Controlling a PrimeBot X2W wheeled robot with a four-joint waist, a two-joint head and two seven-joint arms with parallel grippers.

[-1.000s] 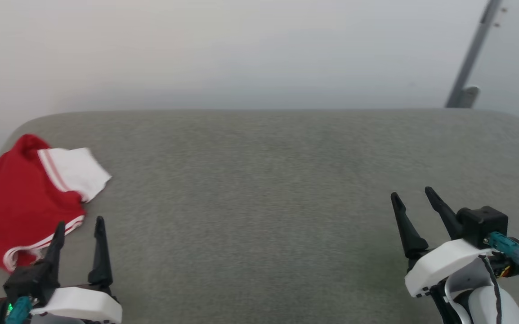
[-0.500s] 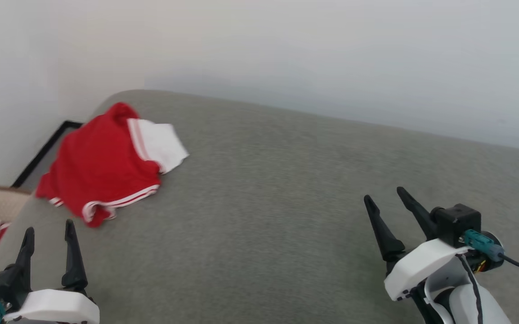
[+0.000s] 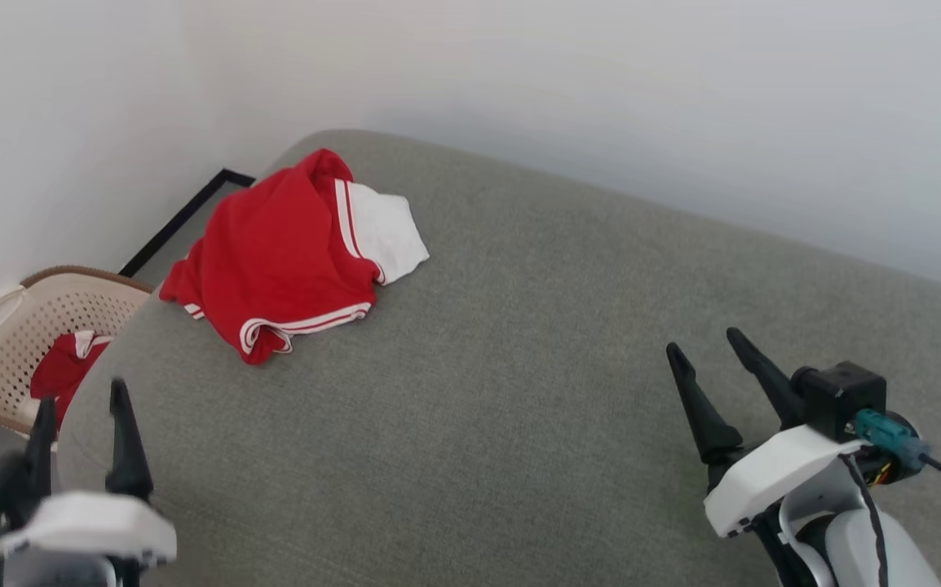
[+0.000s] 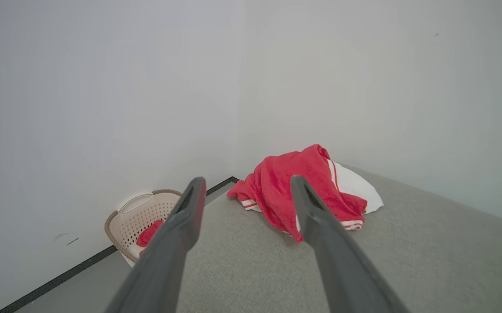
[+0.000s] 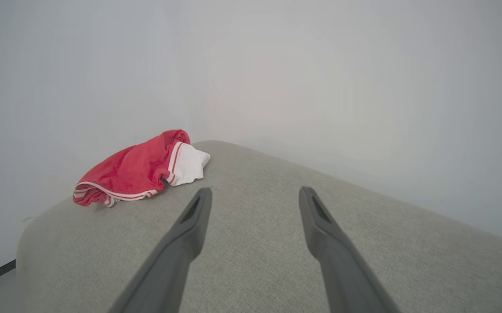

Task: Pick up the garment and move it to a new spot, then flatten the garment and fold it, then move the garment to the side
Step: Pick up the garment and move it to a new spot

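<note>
Garment [image 3: 283,253] crumpled on pad [image 3: 519,367] corner (w/ basket [image 3: 18,326] beside)

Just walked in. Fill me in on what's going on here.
A two-armed robot faces a grey fabric-covered surface. A red jersey T-shirt with a white sleeve lies crumpled near the surface's far left corner, and nothing is touching it. The left gripper and right gripper are both open and empty at the near side, apart from the shirt. On the floor to the left, a beige perforated plastic basket holds another red cloth.
</note>
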